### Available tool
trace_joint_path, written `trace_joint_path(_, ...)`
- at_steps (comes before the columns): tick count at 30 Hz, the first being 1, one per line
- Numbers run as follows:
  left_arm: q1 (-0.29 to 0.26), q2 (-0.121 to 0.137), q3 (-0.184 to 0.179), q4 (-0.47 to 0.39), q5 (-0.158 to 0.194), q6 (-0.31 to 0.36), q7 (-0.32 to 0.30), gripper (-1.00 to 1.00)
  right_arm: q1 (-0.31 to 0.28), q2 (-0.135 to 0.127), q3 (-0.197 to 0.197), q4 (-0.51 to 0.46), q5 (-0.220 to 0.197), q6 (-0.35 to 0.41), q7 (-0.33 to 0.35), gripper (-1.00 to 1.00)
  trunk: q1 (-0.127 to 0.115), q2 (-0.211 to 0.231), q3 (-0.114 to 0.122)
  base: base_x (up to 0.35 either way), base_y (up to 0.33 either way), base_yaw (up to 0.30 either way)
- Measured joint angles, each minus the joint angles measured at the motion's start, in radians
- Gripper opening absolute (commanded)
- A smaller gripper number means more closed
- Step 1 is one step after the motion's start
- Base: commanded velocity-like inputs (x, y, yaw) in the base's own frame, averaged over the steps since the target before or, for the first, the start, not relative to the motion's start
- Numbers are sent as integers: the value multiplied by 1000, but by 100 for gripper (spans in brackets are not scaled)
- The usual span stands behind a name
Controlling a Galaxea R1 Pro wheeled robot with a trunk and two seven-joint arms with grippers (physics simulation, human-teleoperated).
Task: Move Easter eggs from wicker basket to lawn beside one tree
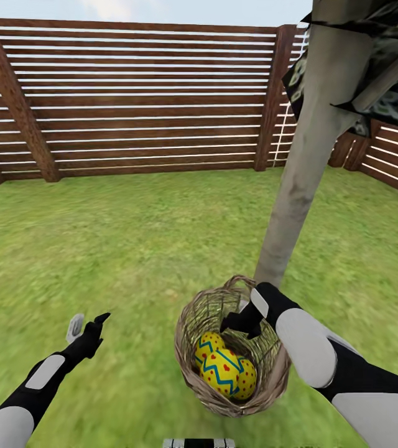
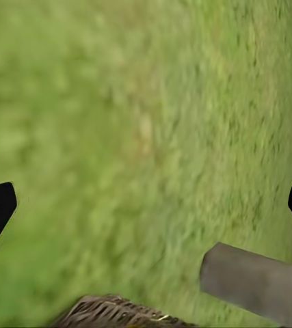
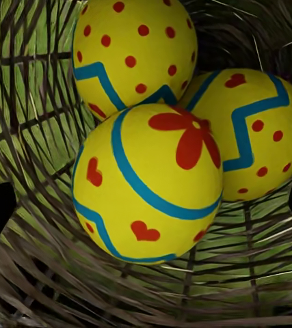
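The wicker basket (image 1: pixel 189 336) stands on the lawn (image 1: pixel 130 236) at the foot of the pale-trunked tree (image 1: pixel 305 168). Three yellow Easter eggs (image 1: pixel 224 368) with blue zigzags and red marks lie piled inside it. My right gripper (image 1: pixel 239 326) hangs open over the basket's far rim, pointing down at the eggs. The right wrist view shows the eggs close up: one with a red flower (image 3: pixel 149 184), one with dots (image 3: pixel 132 51) and a third (image 3: pixel 255 130), with my right gripper (image 3: pixel 146 208) open around nothing. My left gripper (image 1: pixel 89 323) is open over grass, left of the basket.
A brown slatted fence (image 1: pixel 143 93) closes the garden at the back and right. Dark leaf clumps (image 1: pixel 385 74) hang at the upper right. The left wrist view shows my left gripper (image 2: pixel 146 212) over grass, the basket rim (image 2: pixel 111 311) and the grey trunk (image 2: pixel 255 283).
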Motion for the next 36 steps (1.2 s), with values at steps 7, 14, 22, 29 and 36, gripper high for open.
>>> trace_joint_path(7, 0, 0, 0, 0, 0, 0, 1, 100, 0, -8, -1, 0, 0, 0, 0, 100, 3, -2, -38, 0, 0, 0)
trace_joint_path(14, 0, 0, 0, 0, 0, 0, 0, 100, 0, -8, -1, 1, -2, 0, 0, 100, 6, -3, -77, 0, 0, 0)
trace_joint_path(22, 0, 1, 0, 0, 0, 0, 0, 100, 1, -4, -1, 3, -4, 0, 3, 100, 8, -4, -101, 0, 0, 0)
trace_joint_path(29, 0, 1, 0, 0, 0, 0, 0, 100, 1, -1, -1, 4, -4, 0, 9, 100, 8, -4, -113, 0, 0, 0)
trace_joint_path(36, 0, 1, 0, 0, 0, 0, 0, 100, 2, 1, -3, 5, -5, 0, 10, 100, 8, -4, -124, 0, 0, 0)
